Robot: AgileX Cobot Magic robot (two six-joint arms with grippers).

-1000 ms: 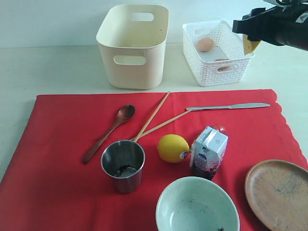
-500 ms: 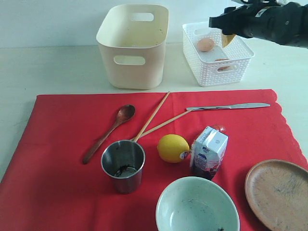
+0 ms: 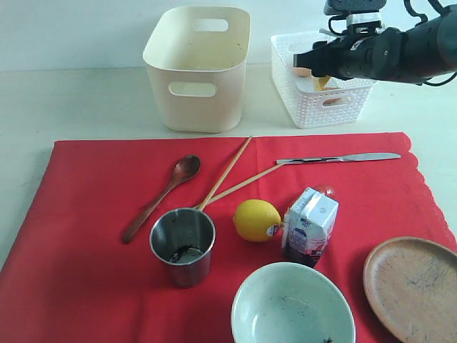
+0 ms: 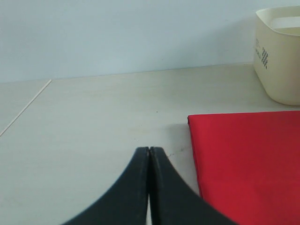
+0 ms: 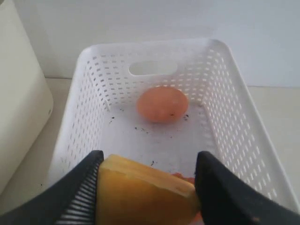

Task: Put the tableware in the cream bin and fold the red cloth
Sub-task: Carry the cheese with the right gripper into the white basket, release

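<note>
While the right gripper (image 3: 320, 71) hangs over the one white lattice basket (image 3: 314, 107), its two fingers are clamped on a single yellow cheese wedge (image 5: 140, 194), held clear of the basket floor. One egg (image 5: 161, 104) lies in that basket. Something reddish-orange shows beneath the wedge, perhaps a second item, but I can't make it out.

Taking the red cloth (image 3: 86, 214) as a clock face, the basket stands beyond its edge at one o'clock and the single cream bin (image 3: 196, 71) at eleven, both on the bare table (image 3: 71, 100).

All the tableware lies on the cloth: one dark wooden spoon (image 3: 161, 196) at nine, two chopsticks (image 3: 225, 174) fanned in a V from the cup's rim toward twelve, one table knife (image 3: 339, 158) at two, one steel cup (image 3: 182, 246) at seven, one pale bowl (image 3: 293, 307) at six and one brown plate (image 3: 414, 286) at four. One lemon (image 3: 256, 219) and one milk carton (image 3: 309, 225) sit side by side near the centre.

The left gripper (image 4: 149, 154), fingers pressed together on nothing, is held well short of the cloth's ten o'clock corner.
</note>
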